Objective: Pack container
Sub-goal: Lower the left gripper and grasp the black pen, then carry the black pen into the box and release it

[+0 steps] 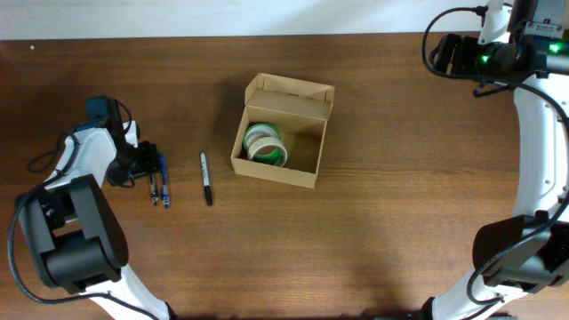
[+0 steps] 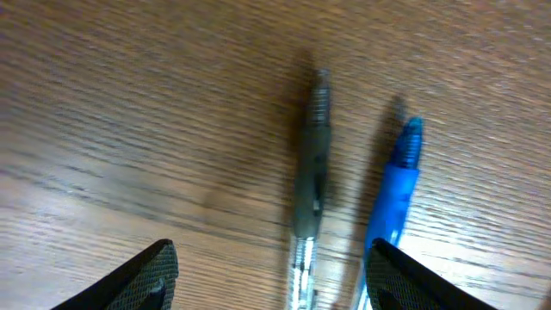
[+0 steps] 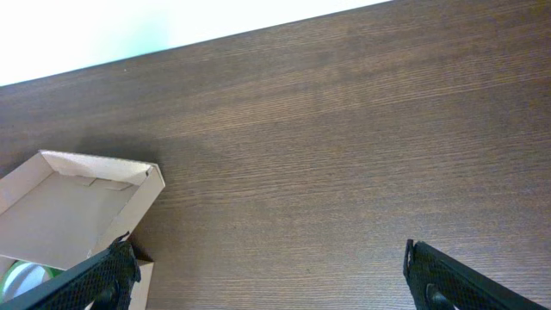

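The tan cardboard container (image 1: 283,133) stands open at the table's middle, its flap lid raised at the back, with green-and-white tape rolls (image 1: 264,143) inside. It shows at the lower left of the right wrist view (image 3: 77,198). My left gripper (image 1: 148,167) is open and low over two pens at the left: a grey pen (image 2: 312,164) lies between the fingers, and a blue pen (image 2: 394,185) lies by the right finger. My right gripper (image 3: 267,280) is open and empty, high at the far right of the table.
A black marker (image 1: 206,179) lies between the pens and the container. The table's far edge meets a white wall (image 3: 129,26).
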You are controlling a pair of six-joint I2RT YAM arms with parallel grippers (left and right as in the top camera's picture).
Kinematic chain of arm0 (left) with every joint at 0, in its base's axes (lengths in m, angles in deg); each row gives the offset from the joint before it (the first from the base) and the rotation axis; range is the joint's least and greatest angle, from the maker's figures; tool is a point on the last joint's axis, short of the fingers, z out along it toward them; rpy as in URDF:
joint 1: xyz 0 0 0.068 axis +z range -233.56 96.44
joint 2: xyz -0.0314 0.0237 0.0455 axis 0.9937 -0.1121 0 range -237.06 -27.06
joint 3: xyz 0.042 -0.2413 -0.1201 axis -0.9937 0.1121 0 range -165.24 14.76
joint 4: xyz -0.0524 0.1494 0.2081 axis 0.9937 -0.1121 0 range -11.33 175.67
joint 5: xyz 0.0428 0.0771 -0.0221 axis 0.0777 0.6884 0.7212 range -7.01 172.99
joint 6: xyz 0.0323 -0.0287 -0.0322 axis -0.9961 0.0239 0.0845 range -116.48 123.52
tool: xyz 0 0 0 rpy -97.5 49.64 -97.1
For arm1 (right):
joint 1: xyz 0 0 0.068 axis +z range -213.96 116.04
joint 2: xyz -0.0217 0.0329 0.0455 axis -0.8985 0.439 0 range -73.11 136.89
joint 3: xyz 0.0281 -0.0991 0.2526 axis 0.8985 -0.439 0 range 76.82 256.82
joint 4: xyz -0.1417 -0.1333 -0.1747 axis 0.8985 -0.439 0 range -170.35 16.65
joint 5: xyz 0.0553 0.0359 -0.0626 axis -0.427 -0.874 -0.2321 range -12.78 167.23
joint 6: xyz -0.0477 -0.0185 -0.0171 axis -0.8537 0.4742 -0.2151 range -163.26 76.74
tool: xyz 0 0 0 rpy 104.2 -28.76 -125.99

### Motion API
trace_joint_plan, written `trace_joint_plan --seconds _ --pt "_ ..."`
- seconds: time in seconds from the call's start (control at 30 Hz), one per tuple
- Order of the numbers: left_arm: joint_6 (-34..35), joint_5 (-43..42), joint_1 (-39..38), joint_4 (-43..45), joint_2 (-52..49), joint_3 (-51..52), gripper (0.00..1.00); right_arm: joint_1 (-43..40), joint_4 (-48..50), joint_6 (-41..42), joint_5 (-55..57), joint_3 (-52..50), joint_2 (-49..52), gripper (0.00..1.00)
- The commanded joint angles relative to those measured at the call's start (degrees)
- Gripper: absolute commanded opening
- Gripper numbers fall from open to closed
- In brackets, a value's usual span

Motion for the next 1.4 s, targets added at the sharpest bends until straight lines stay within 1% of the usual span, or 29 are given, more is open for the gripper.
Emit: trace_joint_plan --seconds 0.0,0.1,0.2,0.53,0.57,0.6,0.63,0.67,0.73,0.77,0.93,1.0,1.07,1.23,1.3,1.37 --pt "-0.94 1.92 0.52 0.13 -0.72 -0.94 0.7 -0.13 0.02 0.44 -0.26 1.11 -1.18 0.99" --pt "-1.16 2.14 0.55 0.37 -0.72 -0.94 0.7 -0.13 0.02 0.44 -0.26 1.11 -1.18 0.99" --pt "-1.14 2.05 0.52 0.61 -1.05 -0.94 0.61 -0.13 0.02 0.44 -0.26 1.11 -1.18 0.99" --pt "-1.09 1.18 0.42 -0.28 -4.33 -0.94 0.6 -0.13 0.02 0.44 -0.26 1.11 -1.18 0.99" --pt "-1.09 1.18 0.42 -0.33 -4.5 -0.94 0.57 -0.13 0.02 0.44 -0.26 1.11 -1.18 0.99" --pt "-1.09 1.18 0.42 -0.48 -4.61 -0.92 0.54 -0.13 0.02 0.44 -0.26 1.11 -1.18 0.99" --pt "-1.09 1.16 0.42 -0.61 -4.74 -0.92 0.45 -0.13 0.02 0.44 -0.26 1.11 -1.18 0.99" --pt "-1.09 1.16 0.42 -1.01 -4.74 -0.94 0.27 -0.13 0.02 0.42 -0.26 1.11 -1.18 0.99" --pt "-1.09 0.61 0.42 -1.38 -4.74 -0.94 0.04 -0.13 0.02 0.44 -0.26 1.11 -1.18 0.99" --pt "-1.09 0.28 0.42 -1.62 -4.74 -0.94 0.02 -0.13 0.02 0.44 -0.26 1.11 -1.18 0.99" --pt "-1.14 -3.58 0.35 -3.72 -4.61 -1.64 0.02 -0.13 0.02 0.42 -0.26 1.11 -1.18 0.99" --pt "-1.33 -5.09 0.04 -5.49 -4.33 -3.61 0.02 -0.13 0.02 0.44 -0.26 1.11 -1.18 0.99" --pt "-3.65 -5.05 -0.55 -7.87 -3.65 -6.91 0.02 -0.13 0.02 0.44 -0.26 1.11 -1.18 0.99" --pt "-11.98 -5.05 -3.41 -14.86 -1.14 -18.53 0.02 -0.13 0.02 0.44 -0.26 1.11 -1.18 0.99" --pt "-16.35 -5.07 -5.22 -18.21 -0.68 -23.52 0.02 -0.13 0.02 0.44 -0.26 1.11 -1.18 0.99" --pt "-22.99 -5.09 -7.93 -21.88 -0.57 -28.5 0.02 -0.13 0.02 0.44 -0.26 1.11 -1.18 0.99"
